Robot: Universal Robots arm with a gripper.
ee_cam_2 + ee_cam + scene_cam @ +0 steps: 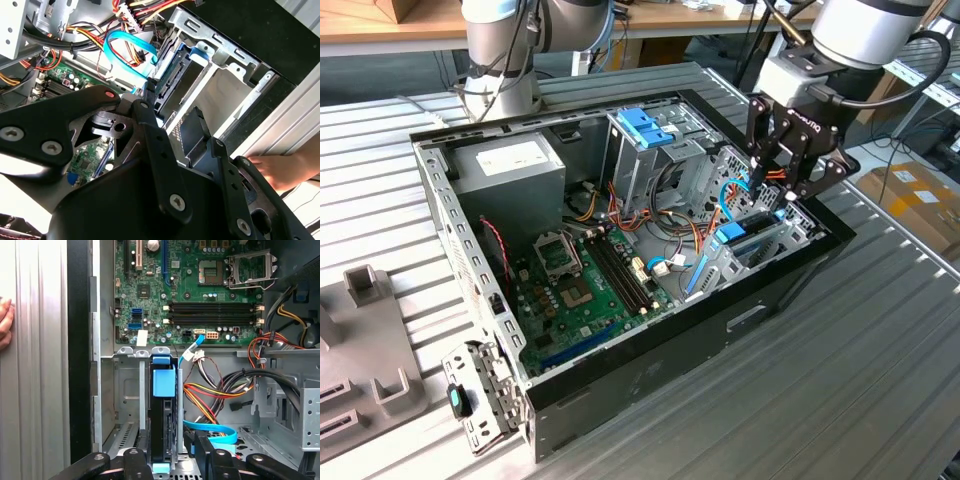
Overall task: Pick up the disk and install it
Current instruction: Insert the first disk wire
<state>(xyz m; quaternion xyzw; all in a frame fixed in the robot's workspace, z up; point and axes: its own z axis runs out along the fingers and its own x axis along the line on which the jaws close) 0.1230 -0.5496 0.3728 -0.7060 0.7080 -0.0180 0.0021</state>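
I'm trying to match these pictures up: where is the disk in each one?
Exterior view: the disk, in the metal bay.
First wrist view: on edge in that bay.
Second wrist view: its connector edge, inside the bay.
Shared landmark: the light-blue cable beside it.

The arm (865, 30) is built of silver-grey tubular segments, ending in a light grey wrist block (798, 75). A black cable (912, 80) is looped beside it. The end effector (778, 190) is made of black linkage bars fastened with silver screws (176, 201). A red dot (109, 93) is noted on one bar.
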